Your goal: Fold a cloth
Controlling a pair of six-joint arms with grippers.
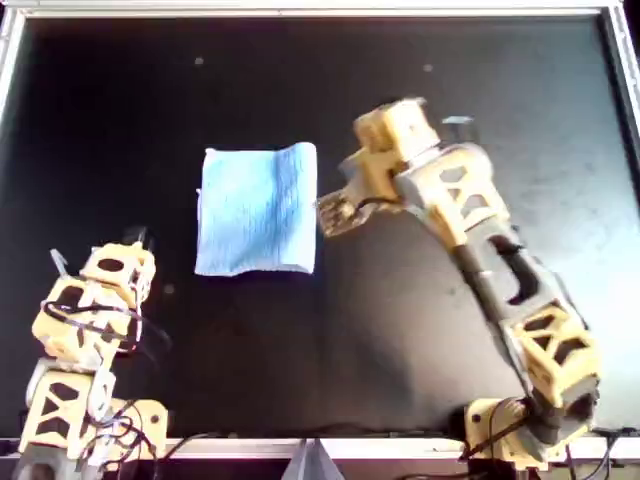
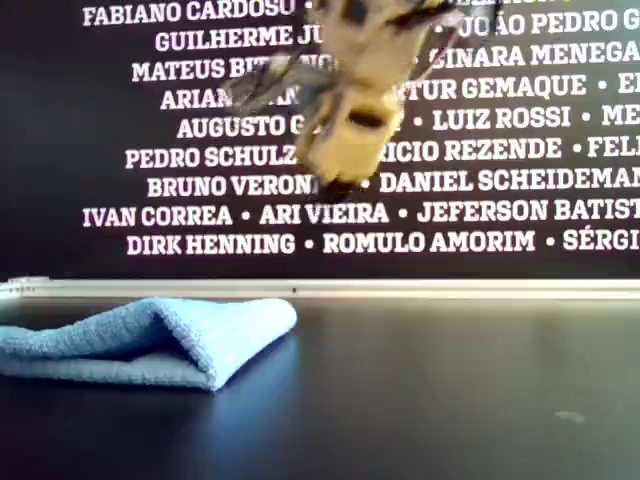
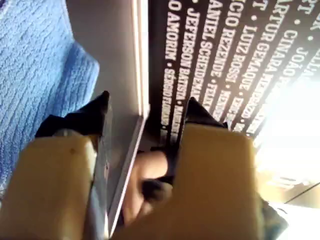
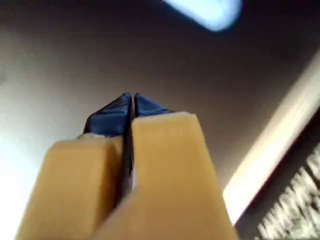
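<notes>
black tabletop (image 1: 400,340); we judge the cloth (image 1: 258,210) folded once, left end effector (image 3: 142,117) apart at its 8 o'clock, right end effector (image 4: 128,102) together, empty.

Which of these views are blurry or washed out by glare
Exterior view: an arm overhead is smeared by blur, while the cloth is fairly sharp. Left wrist view: strong glare blows out one side beside the wall lettering; the left gripper is soft, up close. Right wrist view: soft throughout, the cloth only a bright blue smudge. Overhead view: evenly lit, mildly soft.
</notes>
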